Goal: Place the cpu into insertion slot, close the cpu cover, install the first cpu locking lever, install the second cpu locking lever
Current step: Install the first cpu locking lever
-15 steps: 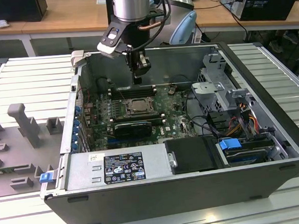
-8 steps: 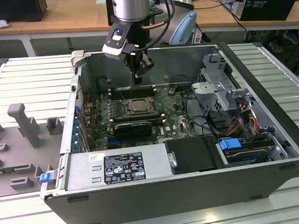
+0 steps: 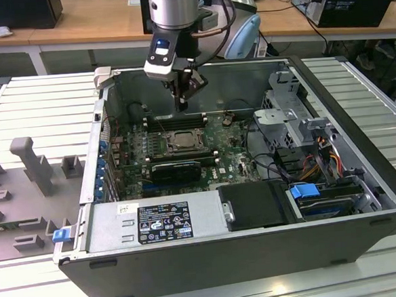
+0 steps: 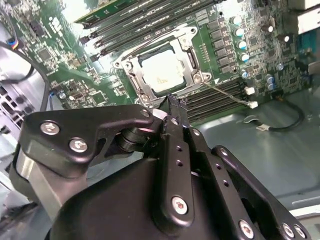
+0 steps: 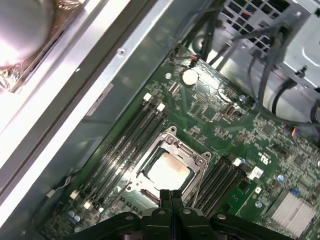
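The cpu [image 3: 180,141] [image 4: 161,74] [image 5: 167,173] lies flat in the insertion slot [image 3: 165,151] on the green board, its silver top showing. The cpu cover [image 4: 131,71] [image 5: 176,146] lies down around it, framing the chip in its square window. My gripper [image 3: 182,106] [image 4: 173,104] [image 5: 171,195] hangs shut with nothing in it, its black fingers [image 5: 164,201] pressed together. In the exterior view it hovers over the board just behind the socket, above the memory slots, clear of the cover. Where the locking levers stand I cannot make out.
Long black memory slots [image 3: 174,122] [image 5: 125,145] flank the socket. A black card [image 3: 176,169] lies in front of it. The grey power supply [image 3: 155,223], the drive cage [image 3: 287,105] with cables [image 3: 321,155], and the case walls [image 3: 99,138] box in the board.
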You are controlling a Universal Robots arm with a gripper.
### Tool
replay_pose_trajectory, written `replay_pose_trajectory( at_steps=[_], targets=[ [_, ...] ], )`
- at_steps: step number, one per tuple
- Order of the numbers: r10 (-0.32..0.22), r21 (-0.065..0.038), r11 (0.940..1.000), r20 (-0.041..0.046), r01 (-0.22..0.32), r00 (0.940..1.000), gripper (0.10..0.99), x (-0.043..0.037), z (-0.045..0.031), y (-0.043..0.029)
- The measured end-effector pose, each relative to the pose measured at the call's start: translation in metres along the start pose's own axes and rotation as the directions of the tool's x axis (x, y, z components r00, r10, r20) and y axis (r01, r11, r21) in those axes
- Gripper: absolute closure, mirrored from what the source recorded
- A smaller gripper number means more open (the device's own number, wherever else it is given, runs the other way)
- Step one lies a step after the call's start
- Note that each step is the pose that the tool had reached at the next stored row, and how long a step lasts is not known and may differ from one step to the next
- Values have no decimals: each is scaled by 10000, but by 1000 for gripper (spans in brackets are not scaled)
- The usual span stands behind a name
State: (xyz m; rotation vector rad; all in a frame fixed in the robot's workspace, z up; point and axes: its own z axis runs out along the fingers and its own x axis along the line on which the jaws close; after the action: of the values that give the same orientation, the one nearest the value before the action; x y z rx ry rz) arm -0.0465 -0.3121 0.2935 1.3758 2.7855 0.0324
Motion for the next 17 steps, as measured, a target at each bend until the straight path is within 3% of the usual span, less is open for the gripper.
replay_pose_trajectory(
  at_steps=[4, 6, 10, 14, 15, 17],
  targets=[
    [-666, -15, 9978, -22, 666, 9978, 980, 0, 0, 0],
    [-1116, -26, 9937, -36, 1116, 9937, 980, 0, 0, 0],
    [-1990, -50, 9800, -63, 1990, 9800, 980, 0, 0, 0],
    [-2522, -66, 9677, -78, 2521, 9676, 980, 0, 0, 0],
    [-2766, -73, 9610, -85, 2765, 9610, 980, 0, 0, 0],
    [-3017, -82, 9534, -92, 3016, 9534, 980, 0, 0, 0]
  ],
)
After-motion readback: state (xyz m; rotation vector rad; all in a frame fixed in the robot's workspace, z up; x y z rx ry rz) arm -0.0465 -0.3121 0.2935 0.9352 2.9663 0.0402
